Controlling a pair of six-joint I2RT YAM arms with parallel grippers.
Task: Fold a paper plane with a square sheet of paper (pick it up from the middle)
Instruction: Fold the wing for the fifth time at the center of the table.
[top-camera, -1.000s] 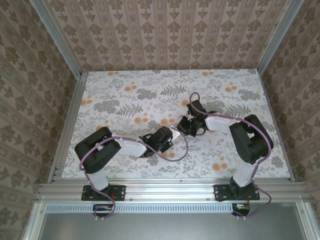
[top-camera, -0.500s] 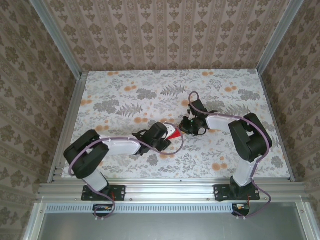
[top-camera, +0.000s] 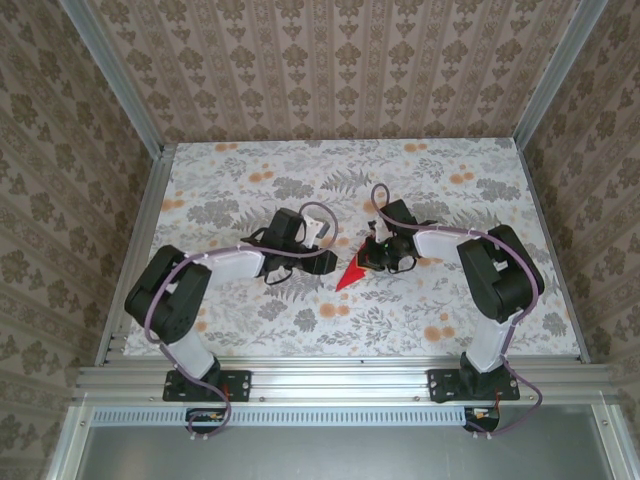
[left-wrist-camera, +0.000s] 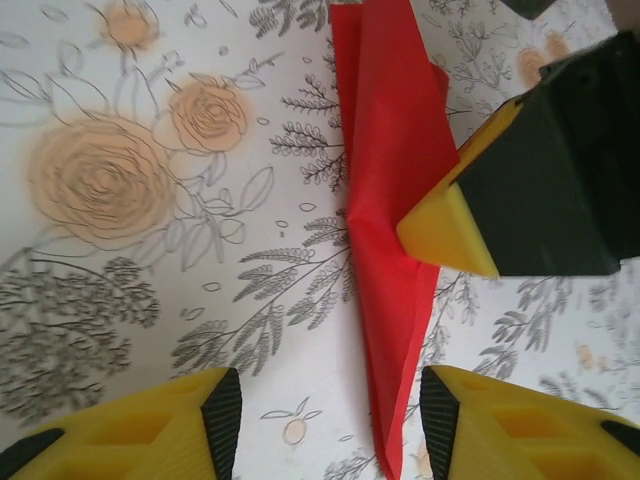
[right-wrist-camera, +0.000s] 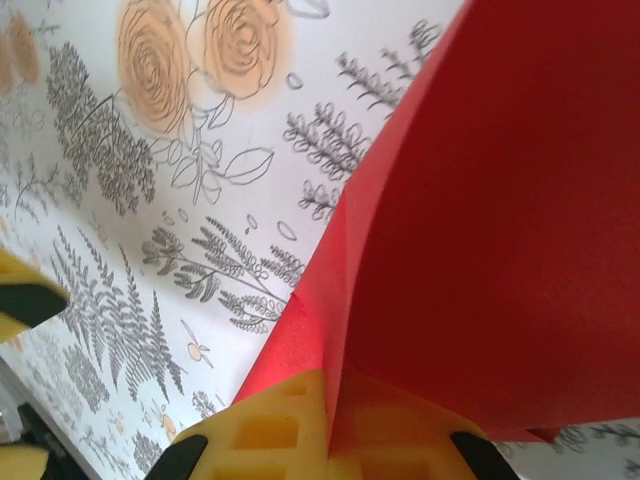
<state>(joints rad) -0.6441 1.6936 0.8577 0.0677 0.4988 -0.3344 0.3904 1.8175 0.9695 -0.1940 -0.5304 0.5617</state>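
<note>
We see the right tool (top-camera: 374, 255) pinching the paper plane (top-camera: 351, 275), whose long axis points into the parted, empty left tool (left-wrist-camera: 330, 410).

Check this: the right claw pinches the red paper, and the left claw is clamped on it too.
Not quite. The left claw is open, its jaws apart on either side of the paper, as the left wrist view shows. The right claw does pinch the paper.

Bright, even, diffuse light; faint soft shadows. Sharp from above; slight blur on paper plane (right-wrist-camera: 480, 200) close to lens.
</note>
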